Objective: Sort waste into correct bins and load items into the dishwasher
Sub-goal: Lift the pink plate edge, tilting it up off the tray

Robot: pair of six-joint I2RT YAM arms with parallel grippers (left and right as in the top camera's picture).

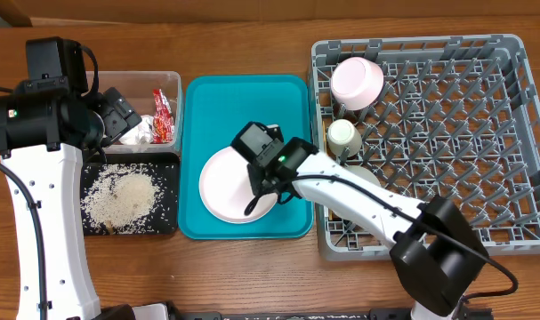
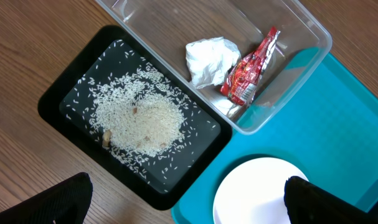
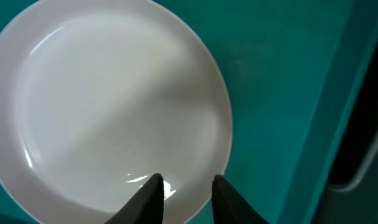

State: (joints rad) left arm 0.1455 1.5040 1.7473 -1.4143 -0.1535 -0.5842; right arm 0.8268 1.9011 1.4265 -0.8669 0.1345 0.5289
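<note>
Scanning from the left: left gripper (image 2: 189, 205) hangs to the left of the teal tray, fingers spread wide, holding nothing. Left of that tray, toward its front, a black tray (image 1: 87, 227) carries loose rice. Toward its back, a clear bin (image 1: 132, 78) holds a tissue (image 2: 210, 59) and a red wrapper (image 2: 251, 65).

White plate (image 1: 221, 191) lies flat on the teal tray, front centre. Right gripper (image 3: 182, 193) sits above the plate's rim, fingers narrowly apart, nothing clamped.

Right of the tray, the dish rack (image 1: 519, 53) holds a pink bowl (image 1: 357, 82) and a cup (image 1: 343, 136).

Judged step: picking up the plate for the rack. Next move calls for one finger under the rim; a flat plate may slide.
</note>
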